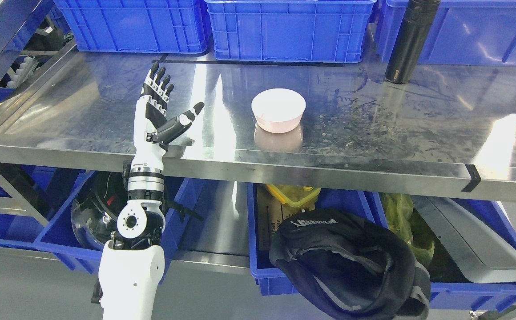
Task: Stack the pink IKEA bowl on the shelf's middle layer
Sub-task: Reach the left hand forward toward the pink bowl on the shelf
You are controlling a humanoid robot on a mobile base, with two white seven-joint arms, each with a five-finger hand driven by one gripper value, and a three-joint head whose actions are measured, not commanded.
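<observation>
While the left robot hand (162,109) stands raised over the front left part of the steel shelf (373,133), its fingers (158,82) are stretched upward and spread, with the thumb angled out to the right, and it holds nothing. Its white forearm rises from the lower left edge of the picture, crossing in front of the shelf's front lip. The pink bowl (279,109) sits upright on the shelf surface near the middle, well apart from the hand and to its right; its reflection shows on the metal just in front of it. A black bottle (409,42) stands upright toward the back right of the shelf, well away from the bowl. Blue crates (284,31) line the back of the shelf. On the layer below, more blue bins (276,275) hold odd items, among them a black bag (351,262) hanging over one bin's front edge and a yellow container (293,195). No right arm shows in the head view
</observation>
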